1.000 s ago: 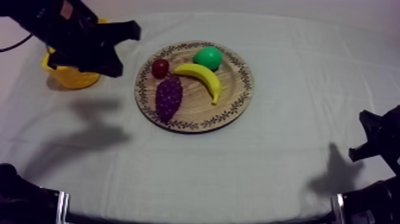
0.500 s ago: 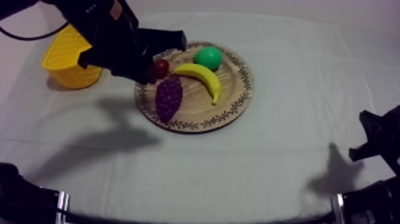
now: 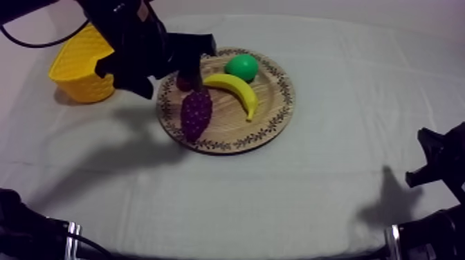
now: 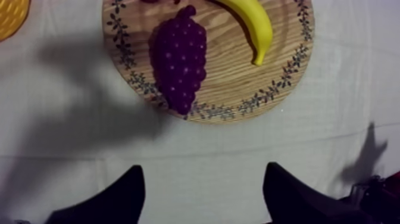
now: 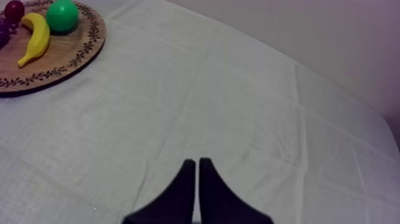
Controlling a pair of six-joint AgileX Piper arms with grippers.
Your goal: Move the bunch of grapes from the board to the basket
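Yellow basket (image 3: pixel 77 72) sits at the upper left of the top frame. Just right of it, my left hand (image 3: pixel 203 66) hangs over the left rim of the wooden board (image 3: pixel 273 121), fingers wide apart, nothing between them. Bunch of grapes (image 3: pixel 196 113) lies on the board's left half, beside the banana (image 3: pixel 239 90). Right hand (image 5: pixel 195 173) idles over bare cloth at the desk's right, fingers pressed into a narrow wedge.

Step in hand, as I judge it: the approach. Next move: lower the open fingers astride the grapes, then close.

Against a second ago: the left hand has crossed from above the basket to the board. Grapes unmoved.
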